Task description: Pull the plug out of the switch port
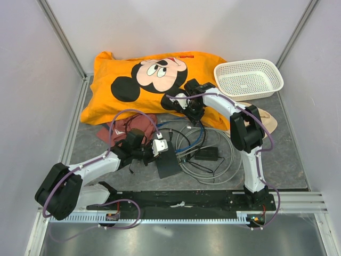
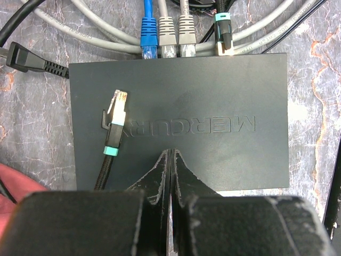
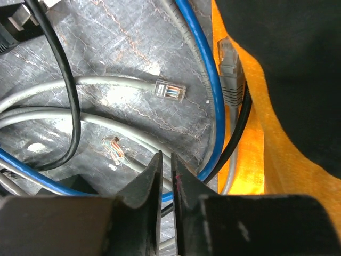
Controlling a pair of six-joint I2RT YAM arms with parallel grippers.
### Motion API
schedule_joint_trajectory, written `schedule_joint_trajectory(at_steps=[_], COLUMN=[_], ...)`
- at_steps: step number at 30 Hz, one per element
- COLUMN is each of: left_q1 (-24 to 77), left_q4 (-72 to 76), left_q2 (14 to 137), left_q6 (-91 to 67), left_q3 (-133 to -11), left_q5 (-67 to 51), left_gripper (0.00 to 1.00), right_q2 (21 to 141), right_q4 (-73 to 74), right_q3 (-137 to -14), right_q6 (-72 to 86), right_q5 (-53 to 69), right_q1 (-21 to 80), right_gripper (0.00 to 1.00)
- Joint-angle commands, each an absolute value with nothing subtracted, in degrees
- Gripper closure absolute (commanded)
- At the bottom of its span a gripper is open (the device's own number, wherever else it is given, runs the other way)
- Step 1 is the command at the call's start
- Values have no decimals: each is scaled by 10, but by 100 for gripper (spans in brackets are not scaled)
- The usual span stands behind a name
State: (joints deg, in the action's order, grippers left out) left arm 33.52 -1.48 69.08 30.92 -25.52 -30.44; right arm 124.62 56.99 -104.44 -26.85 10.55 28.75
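The switch (image 2: 213, 96) is a flat dark grey box, also in the top view (image 1: 169, 164). Along its far edge a blue plug (image 2: 148, 37), two grey plugs (image 2: 167, 33) (image 2: 186, 31) and a black braided plug with a teal band (image 2: 222, 33) sit in the ports. Another teal-banded plug (image 2: 116, 114) lies loose on top of the box. My left gripper (image 2: 170, 153) is shut and empty over the box's near edge. My right gripper (image 3: 166, 157) is shut and empty above loose cables near the orange cushion (image 3: 256, 160).
A black power plug lies loose by the switch's left side. Loose grey plugs (image 3: 170, 90) (image 3: 230, 74) and a blue cable (image 3: 205, 64) lie under the right gripper. A black adapter brick (image 1: 208, 153), a white basket (image 1: 248, 78) and a red cloth (image 1: 125, 128) are nearby.
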Motion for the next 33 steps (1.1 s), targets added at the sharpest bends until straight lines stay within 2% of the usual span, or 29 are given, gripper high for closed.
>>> schedule_joint_trajectory(at_steps=[1,4,7,11,14,21,26,33], left_q1=[335,335,333,328,327,326,325,317], left_q4=[-71,-71,-72,-74,-78,-79,-78,-77], left_q2=[699,698,697,700,704,708,700,687], left_q6=[308,310,311,309,308,303,301,308], left_q3=[-230,-231,-234,-241,-248,-255,-245,-230], left_q5=[-256,-256,-256,-253,-256,-258,-260,-262], left_gripper=[98,98,99,98,98,98,98,98], right_q2=[1233,1214,1190,1172,1176,1158,1154,1230], right_q4=[557,558,556,554,550,544,470,460], right_q3=[-1077,-1088,-1091,-1081,-1073,-1119,-1115,-1075], right_q6=[-251,-250,-245,-212,-183,-180,-147,-101], right_q5=[119,152,196,281,334,350,349,426], right_q1=[288,289,289,289,292,294,290,293], right_gripper=[80,77,65,42,34,31,28,36])
